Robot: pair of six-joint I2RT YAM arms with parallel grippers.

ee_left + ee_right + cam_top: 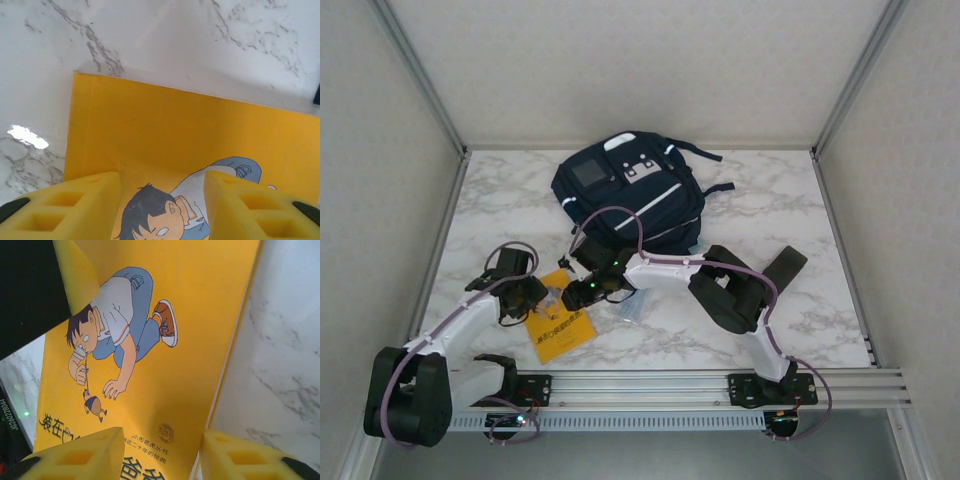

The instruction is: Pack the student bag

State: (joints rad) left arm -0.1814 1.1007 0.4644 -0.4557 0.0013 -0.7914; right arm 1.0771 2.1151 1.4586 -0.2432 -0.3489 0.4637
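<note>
Marble table (770, 210), one student bag (630, 190), one book (563, 322)

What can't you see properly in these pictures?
- Top view: whether the student bag is zipped or open; too small to tell.
- Top view: the pale thing beside the yellow book; too small and blurred.
- Right wrist view: the book's title, cut off by the bottom edge and the right gripper.
- Left wrist view: the cartoon boy, cut off by the bottom edge at the left gripper.

The yellow book (165, 390) bore small Chinese print, 小布老虎丛书 and 近二十年的经典, at 6 o'clock on its cover, and larger 装在 at 8 o'clock. A dark housing (11, 432) beside it carried a sideways code starting JG2602.
</note>
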